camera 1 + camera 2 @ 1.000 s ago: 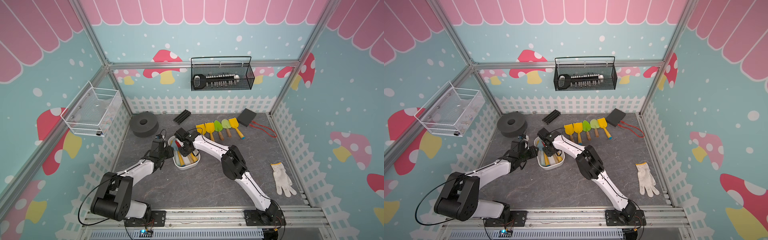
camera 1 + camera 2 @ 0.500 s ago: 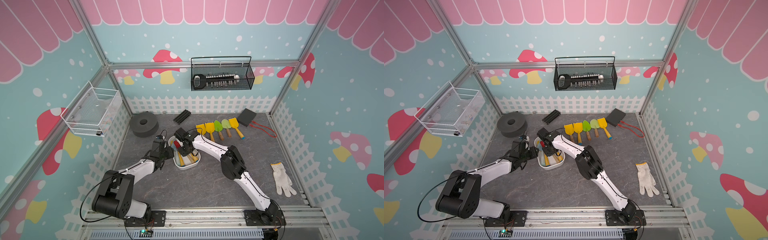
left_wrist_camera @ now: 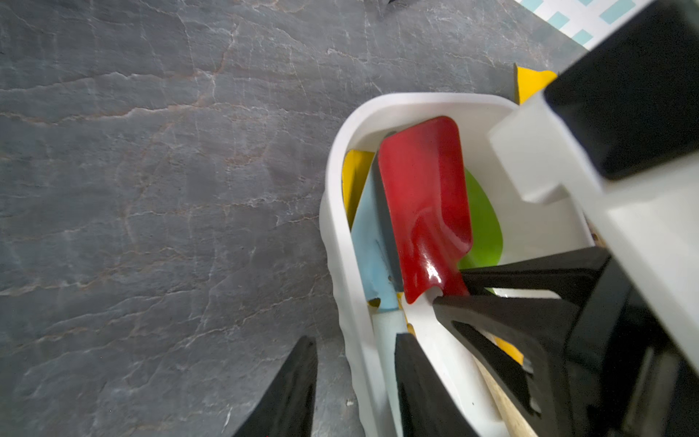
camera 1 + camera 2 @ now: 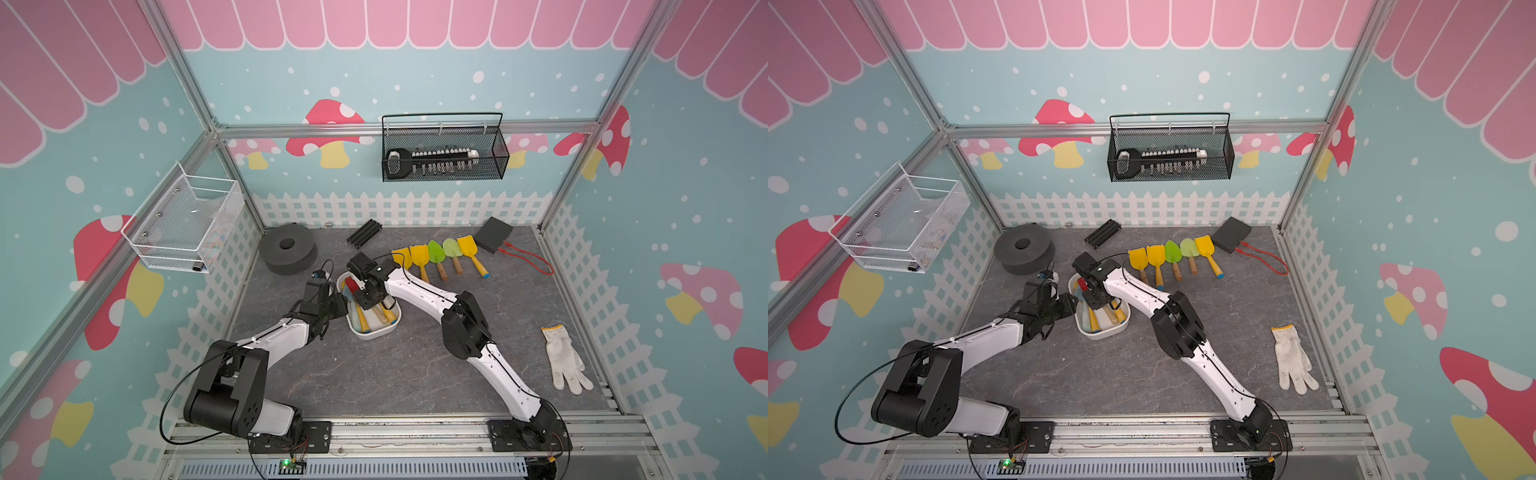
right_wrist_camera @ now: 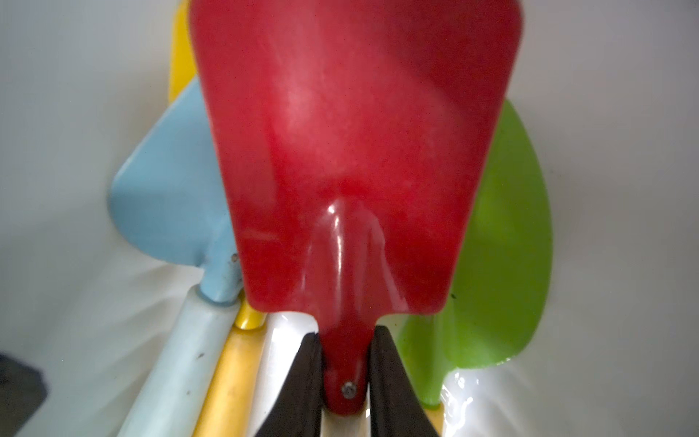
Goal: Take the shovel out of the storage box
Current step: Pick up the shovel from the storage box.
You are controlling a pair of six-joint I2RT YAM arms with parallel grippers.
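Inside the storage box (image 3: pixel 340 212), one red shovel (image 5: pixel 351 151) of four is being clamped at its neck by the closed right hand (image 5: pixel 346 335). The box's wall is being straddled by the half-open left hand (image 3: pixel 355 340). Near the box, five shovels (image 4: pixel 436 254) are lying on the surface.

A staged robot lab cell dressed as a toy garden: aluminium frame (image 4: pixel 407 126), printed mushroom walls (image 4: pixel 328 114), white picket fence (image 4: pixel 415 208), and robot arms (image 4: pixel 274 336) bolted to a rail (image 4: pixel 415 432) at the slate-look desk (image 4: pixel 395 365).
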